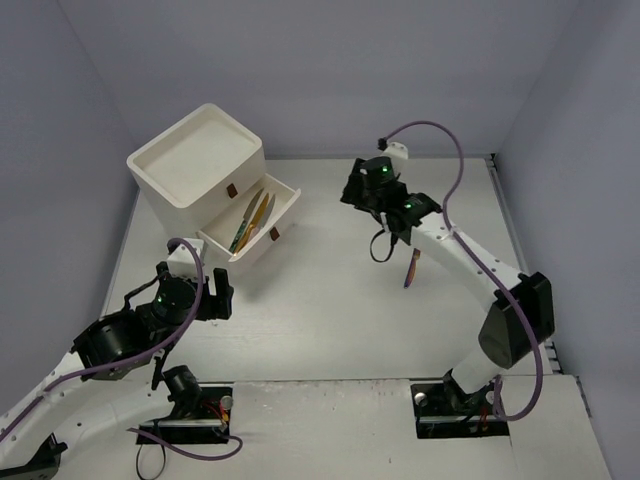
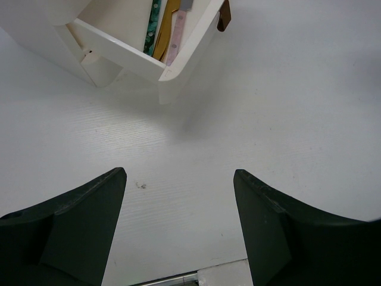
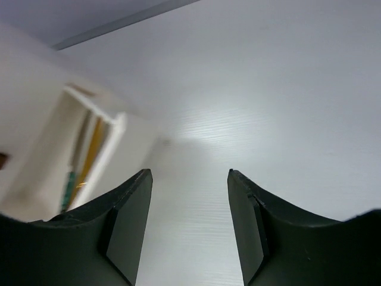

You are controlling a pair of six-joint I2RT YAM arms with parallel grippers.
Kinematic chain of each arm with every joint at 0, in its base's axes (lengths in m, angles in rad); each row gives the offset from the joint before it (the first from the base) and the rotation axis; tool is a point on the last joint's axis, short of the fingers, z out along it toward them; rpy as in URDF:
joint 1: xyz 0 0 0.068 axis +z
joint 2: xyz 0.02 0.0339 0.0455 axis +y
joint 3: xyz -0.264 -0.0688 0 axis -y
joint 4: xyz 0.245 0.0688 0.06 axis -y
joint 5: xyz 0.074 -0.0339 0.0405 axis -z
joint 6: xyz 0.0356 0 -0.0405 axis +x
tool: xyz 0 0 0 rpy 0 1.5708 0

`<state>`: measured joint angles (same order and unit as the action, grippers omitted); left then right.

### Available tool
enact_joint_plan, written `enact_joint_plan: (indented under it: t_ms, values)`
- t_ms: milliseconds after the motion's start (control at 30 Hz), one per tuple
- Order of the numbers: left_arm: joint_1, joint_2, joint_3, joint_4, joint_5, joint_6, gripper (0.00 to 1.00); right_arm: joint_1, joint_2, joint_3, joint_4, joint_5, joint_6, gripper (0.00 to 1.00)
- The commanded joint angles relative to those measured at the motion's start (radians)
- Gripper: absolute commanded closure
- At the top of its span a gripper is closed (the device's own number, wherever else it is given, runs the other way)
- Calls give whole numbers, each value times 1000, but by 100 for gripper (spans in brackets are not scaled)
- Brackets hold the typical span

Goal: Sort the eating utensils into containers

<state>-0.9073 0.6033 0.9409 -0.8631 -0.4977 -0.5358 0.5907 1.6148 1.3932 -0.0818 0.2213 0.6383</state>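
Observation:
The white cabinet (image 1: 196, 170) stands at the back left with one drawer (image 1: 278, 205) pulled out. Several utensils (image 1: 250, 220) in gold, teal and pink lie in it; they also show in the left wrist view (image 2: 166, 27). One purple utensil (image 1: 411, 271) lies on the table beside the right arm. My left gripper (image 1: 222, 295) is open and empty, just in front of the open drawer. My right gripper (image 1: 352, 188) is open and empty, right of the drawer above the table. In the right wrist view the drawer (image 3: 89, 155) is blurred at the left.
Brown square handles (image 1: 231, 190) mark the drawers. Grey walls close in the table on three sides. A purple cable (image 1: 455, 170) loops over the right arm. The arm bases (image 1: 190, 415) sit at the near edge.

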Motion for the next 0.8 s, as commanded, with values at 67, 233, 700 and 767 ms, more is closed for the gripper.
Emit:
enact_joint_plan:
  t_ms: [67, 233, 700, 767]
  values:
    - [8, 21, 36, 44, -2, -16, 30, -158, -136, -217, -173, 101, -147, 48]
    - [7, 21, 39, 44, 4, -20, 30, -275, -133, -340, -179, 43, -177, 48]
    - [7, 1, 23, 41, 12, -29, 30, -349, 55, -389, -131, -49, -179, 57]
    - [8, -3, 21, 42, 14, -30, 30, -351, 71, -390, -115, -57, -177, 58]
